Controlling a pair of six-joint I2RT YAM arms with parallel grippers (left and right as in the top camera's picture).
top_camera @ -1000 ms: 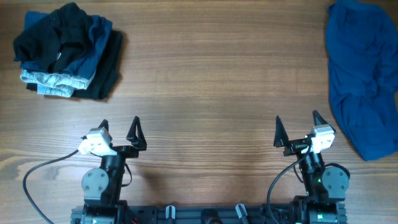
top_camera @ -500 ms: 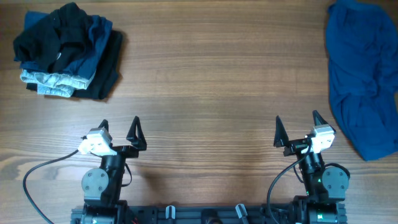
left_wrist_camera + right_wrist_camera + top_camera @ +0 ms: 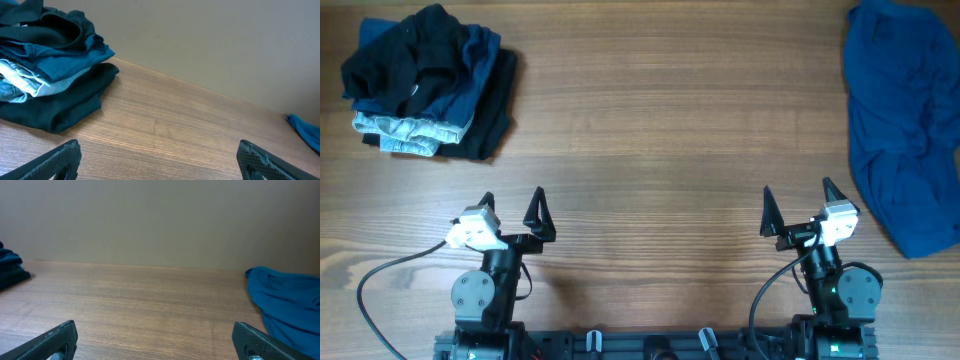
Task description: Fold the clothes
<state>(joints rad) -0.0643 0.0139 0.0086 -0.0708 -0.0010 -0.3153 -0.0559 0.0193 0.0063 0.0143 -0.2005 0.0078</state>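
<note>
Change: nothing is seen to have moved since the earlier overhead views; cloth, stack and both arms are found in the same places.
Clothes: the clothes (image 3: pixel 905 130), one large mid-blue garment, are laid crumpled and unfolded at the far right corner of the desk (image 3: pixel 660 140) and are spread down along its right edge; part of the cloth is cut off by the side of the overhead view.
Clothes, wrist views: a rumpled blue mass is seen at the right of the right wrist view, and only a small blue tip at the right of the left wrist view.
Right gripper: the right gripper (image 3: pixel 798 187) is held by the near edge, right of the middle, with its jaws spread wide and nothing between them; it is kept well apart from the clothes, which lie farther out and to its right.
Left gripper: the left gripper (image 3: pixel 512 196) is held by the near edge, left of the middle, jaws likewise spread wide and nothing grasped.
Fingers: the dark fingers (image 3: pixel 57 159) are shown only at the bottom corners of each wrist view, with wood grain between them.
Stack: a stack of garments (image 3: pixel 425 85) in black, navy and pale denim is piled at the far left corner, the whole width of the desk away from the clothes.
Cable: a black cable (image 3: pixel 380 285) is looped at the near left corner, beside the left arm's base.
</note>
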